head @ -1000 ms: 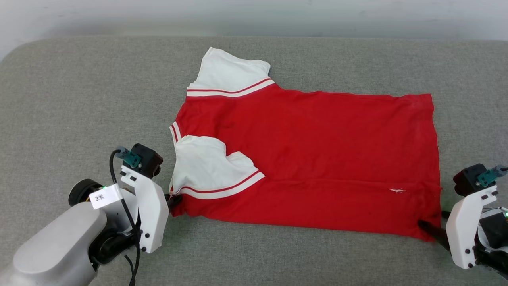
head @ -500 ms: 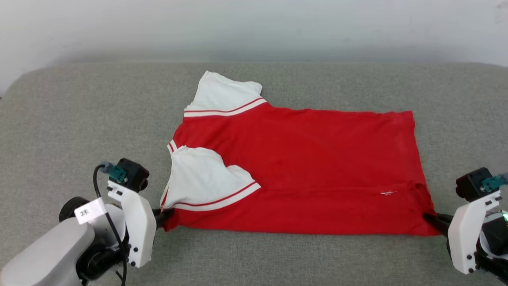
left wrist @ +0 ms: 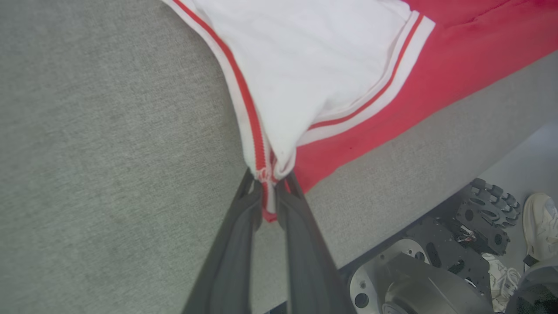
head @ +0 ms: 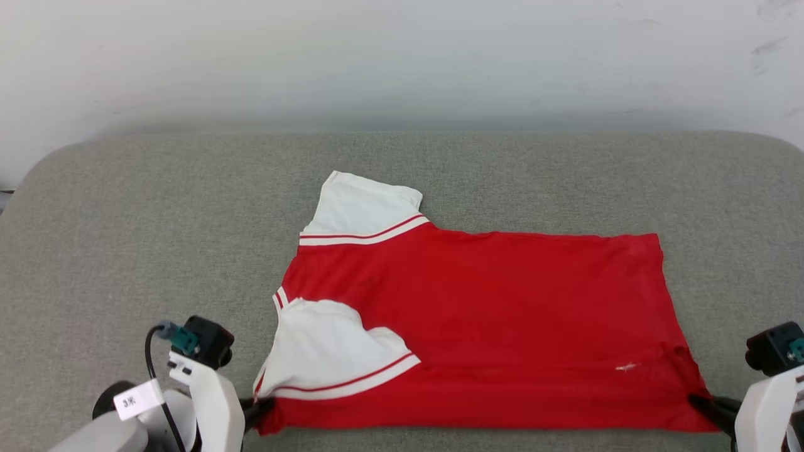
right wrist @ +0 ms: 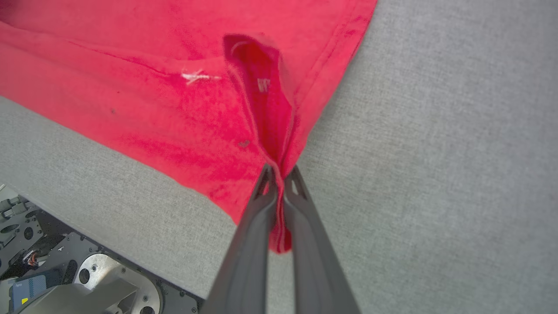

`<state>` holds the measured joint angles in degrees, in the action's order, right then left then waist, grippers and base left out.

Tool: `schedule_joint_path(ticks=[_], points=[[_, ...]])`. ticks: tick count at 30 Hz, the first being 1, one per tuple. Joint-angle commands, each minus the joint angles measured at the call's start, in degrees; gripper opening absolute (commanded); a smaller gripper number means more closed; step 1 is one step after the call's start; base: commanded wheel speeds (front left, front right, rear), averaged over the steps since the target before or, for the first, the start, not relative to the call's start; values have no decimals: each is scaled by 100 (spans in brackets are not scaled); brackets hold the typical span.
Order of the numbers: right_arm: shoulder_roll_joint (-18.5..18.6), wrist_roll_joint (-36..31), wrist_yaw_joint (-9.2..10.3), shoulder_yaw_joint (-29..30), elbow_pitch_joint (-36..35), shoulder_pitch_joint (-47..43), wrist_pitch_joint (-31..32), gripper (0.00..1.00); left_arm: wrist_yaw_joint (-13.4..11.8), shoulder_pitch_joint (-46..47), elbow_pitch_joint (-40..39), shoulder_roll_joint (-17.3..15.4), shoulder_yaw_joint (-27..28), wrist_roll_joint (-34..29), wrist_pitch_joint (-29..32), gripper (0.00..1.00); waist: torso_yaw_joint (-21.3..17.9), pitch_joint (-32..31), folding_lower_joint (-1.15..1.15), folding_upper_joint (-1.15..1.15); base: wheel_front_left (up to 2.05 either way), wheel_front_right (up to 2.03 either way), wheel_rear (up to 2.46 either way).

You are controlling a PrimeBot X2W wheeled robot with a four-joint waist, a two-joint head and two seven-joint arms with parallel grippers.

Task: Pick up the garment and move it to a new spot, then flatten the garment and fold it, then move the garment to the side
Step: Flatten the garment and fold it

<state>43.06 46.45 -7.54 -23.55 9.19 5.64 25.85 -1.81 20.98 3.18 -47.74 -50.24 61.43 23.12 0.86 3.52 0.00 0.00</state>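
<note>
- Garment [head: 477, 314] lies spread on the grey bench [head: 157, 220], plain red side up, collar end toward 9 o'clock and hem toward 3 o'clock in my head view.
- Its near edge runs close along the bench's 6 o'clock edge. The cloth sits a little toward 5 o'clock from the bench's middle.
- One white sleeve [head: 364, 207] sticks out toward 12 o'clock. The other white sleeve [head: 326, 351] is folded in over the red body, its striped trim slanting toward 3 o'clock.
- My left jaws, at 7 o'clock in the head view, are pinched narrow on the garment's near collar-end corner. In the left wrist view the striped trim and a red tip of cloth sit squeezed between my fingers [left wrist: 235, 244].
- My right jaws, at 4 o'clock in the head view, are closed tight on the near hem corner. In the right wrist view a red tongue of cloth pokes out between those fingers [right wrist: 309, 253], and the hem bunches into a ridge above them.
- A small white mark [head: 626, 367] shows on the red near that hem corner.
- Beyond the bench, at 12 o'clock, stands a pale wall [head: 377, 63].
</note>
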Motion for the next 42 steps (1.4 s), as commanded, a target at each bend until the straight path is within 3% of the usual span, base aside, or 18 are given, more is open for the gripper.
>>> schedule_joint_path(ticks=[1,7,14,15,16,17,18,28,35,42], points=[[-27,-8,11,60,-29,-108,35,0,-55,-111,-13,-4,-11,29,-21,0,0,3,0,0,0,0,0],[-209,-97,11,294,-3,-451,211,0,-132,-327,80,43,-89,29,-101,0,-1,119,0,0,0,0,0],[-508,-271,10,244,376,-416,184,0,-20,-197,494,286,-171,-5,-151,0,27,247,0,0,0,0,0],[-558,-297,10,239,434,-394,133,7,4,-170,548,339,-157,-3,-191,0,36,245,0,0,0,0,0],[-606,-310,10,232,482,-375,79,29,20,-165,605,385,-146,14,-218,25,42,236,0,0,0,0,0],[-642,-328,10,241,510,-357,2,100,35,-163,651,412,-150,16,-231,72,45,218,0,0,0,0,0],[-667,-354,10,276,546,-345,-89,100,41,-147,693,403,-144,-27,-277,100,49,191,0,0,0,0,0],[-993,-855,9,960,405,-315,-1375,100,-79,79,443,108,130,-385,-854,100,98,-31,0,0,0,0,0],[-1667,-1784,8,1801,2,-89,-2398,100,-330,542,324,137,552,-588,-1379,100,-7,7,0,0,0,0,0],[-2428,-2641,9,2313,-852,2,-2792,100,-181,1267,680,306,705,-637,-1284,100,-304,284,0,0,0,0,0]])
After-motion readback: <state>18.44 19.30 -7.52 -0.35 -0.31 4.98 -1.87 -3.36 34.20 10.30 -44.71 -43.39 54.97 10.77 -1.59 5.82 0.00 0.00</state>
